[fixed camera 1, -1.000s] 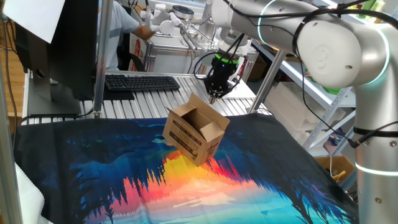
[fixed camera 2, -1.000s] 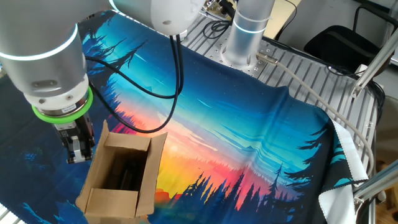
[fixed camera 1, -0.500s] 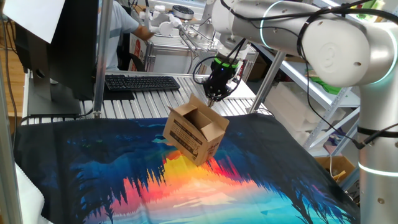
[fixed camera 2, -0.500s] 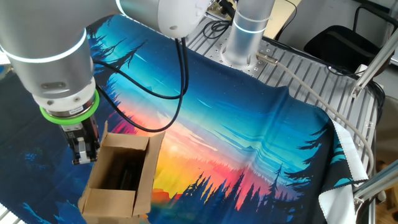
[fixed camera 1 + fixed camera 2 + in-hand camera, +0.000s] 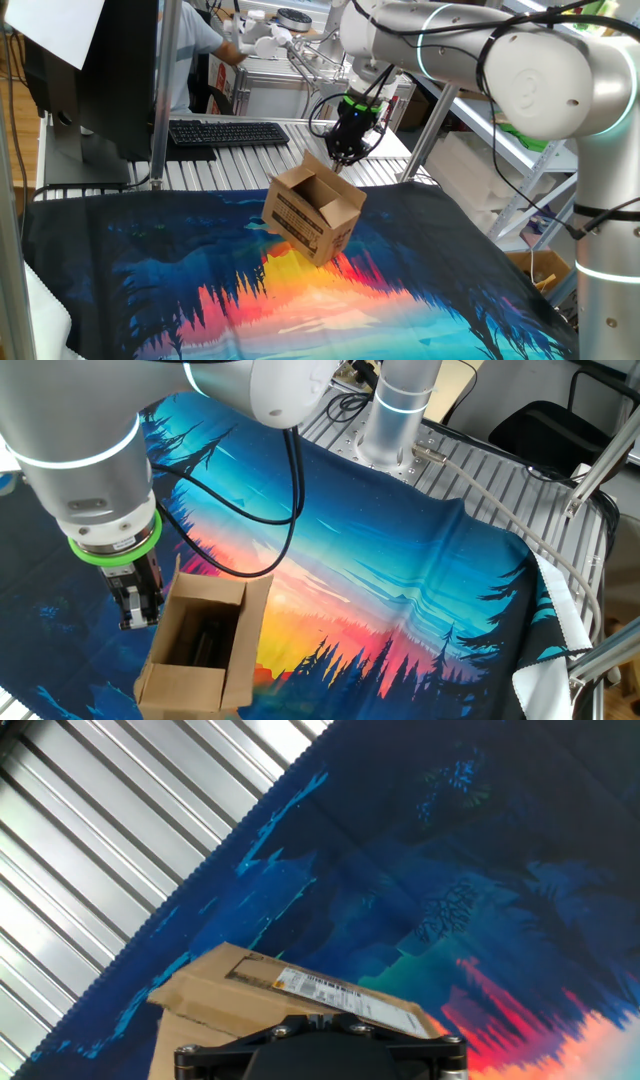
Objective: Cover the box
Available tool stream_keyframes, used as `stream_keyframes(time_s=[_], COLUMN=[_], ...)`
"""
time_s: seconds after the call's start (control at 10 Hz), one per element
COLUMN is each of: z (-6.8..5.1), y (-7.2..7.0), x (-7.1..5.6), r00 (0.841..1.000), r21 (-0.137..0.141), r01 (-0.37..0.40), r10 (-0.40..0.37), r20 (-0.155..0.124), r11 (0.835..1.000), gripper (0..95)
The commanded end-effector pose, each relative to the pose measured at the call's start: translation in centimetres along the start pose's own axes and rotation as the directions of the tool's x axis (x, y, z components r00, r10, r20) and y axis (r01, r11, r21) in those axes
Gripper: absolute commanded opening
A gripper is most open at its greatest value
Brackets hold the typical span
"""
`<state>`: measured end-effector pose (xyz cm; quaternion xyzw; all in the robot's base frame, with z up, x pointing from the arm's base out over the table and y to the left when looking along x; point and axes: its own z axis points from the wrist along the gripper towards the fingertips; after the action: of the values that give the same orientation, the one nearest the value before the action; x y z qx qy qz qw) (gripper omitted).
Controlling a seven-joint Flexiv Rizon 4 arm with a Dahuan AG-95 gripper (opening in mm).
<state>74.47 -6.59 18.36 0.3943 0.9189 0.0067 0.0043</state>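
The box [image 5: 312, 212] is a small brown carton with black print, standing on the painted cloth [image 5: 160, 280] with its flaps open. In the other fixed view the box [image 5: 205, 650] shows a dark inside with something black lying in it. My gripper [image 5: 342, 159] hangs at the box's rear flap with its fingers together and nothing between them. From the other side the gripper [image 5: 137, 618] presses close against the outside of the upright left flap [image 5: 172, 578]. In the hand view a labelled flap [image 5: 300, 988] lies just beyond the gripper [image 5: 321, 1018].
A keyboard [image 5: 228, 132] and a monitor [image 5: 90, 70] stand on the slatted metal table [image 5: 250, 168] behind the cloth. A person [image 5: 200, 45] is at the back. The arm's base [image 5: 395, 410] rises at the cloth's far edge. A black chair [image 5: 540, 425] stands beyond it.
The shut gripper has crept along the box's flap, and the box has stayed in the same place on the cloth.
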Motion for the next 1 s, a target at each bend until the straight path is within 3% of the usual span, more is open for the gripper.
stream_keyframes(time_s=[0.1,0.3,0.5,1.0], z=[0.3,-0.2,-1.3,-1.4], y=[0.0,-0.1,-0.3,-0.3], x=[0.3,0.3,0.1,0.2], r00=[1.000,1.000,0.999,0.999], r21=[-0.007,-0.003,-0.013,-0.012], r01=[-0.004,0.002,0.006,0.005], r10=[0.004,-0.002,-0.006,-0.005], r20=[0.006,-0.007,-0.044,-0.043], r11=[1.000,1.000,1.000,1.000], gripper=[0.0,0.0,0.0,0.0])
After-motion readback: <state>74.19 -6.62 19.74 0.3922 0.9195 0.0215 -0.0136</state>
